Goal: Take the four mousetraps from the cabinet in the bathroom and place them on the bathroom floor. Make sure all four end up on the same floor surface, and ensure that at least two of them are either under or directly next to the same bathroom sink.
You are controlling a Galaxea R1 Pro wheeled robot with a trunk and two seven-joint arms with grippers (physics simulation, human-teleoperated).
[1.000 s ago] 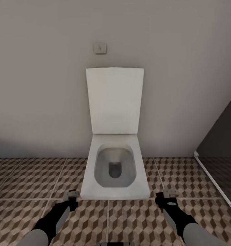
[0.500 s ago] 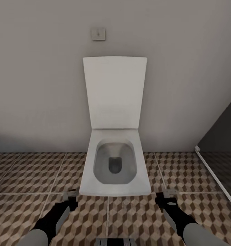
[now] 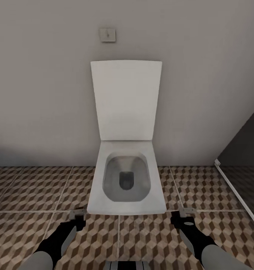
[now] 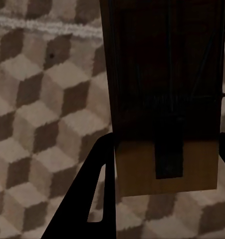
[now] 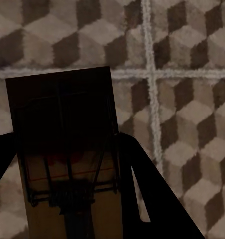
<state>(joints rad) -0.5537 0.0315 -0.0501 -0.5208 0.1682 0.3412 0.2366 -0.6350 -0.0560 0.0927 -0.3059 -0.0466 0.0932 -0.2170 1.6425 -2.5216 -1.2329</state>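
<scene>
Where floor (image 3: 29, 195) meets wall (image 3: 40, 93), toilet (image 3: 127, 180) stands

the flat rectangular brown wooden mousetrap (image 4: 167, 164) shows matt, smooth board with dark metal wire; the second wooden mousetrap (image 5: 67, 149) looks the same. the cube-patterned brown and cream tiled floor (image 3: 29, 195) is matt with pale rough grout, and the white rectangular toilet (image 3: 126, 176) looks smooth, faintly glossy ceramic.
</scene>
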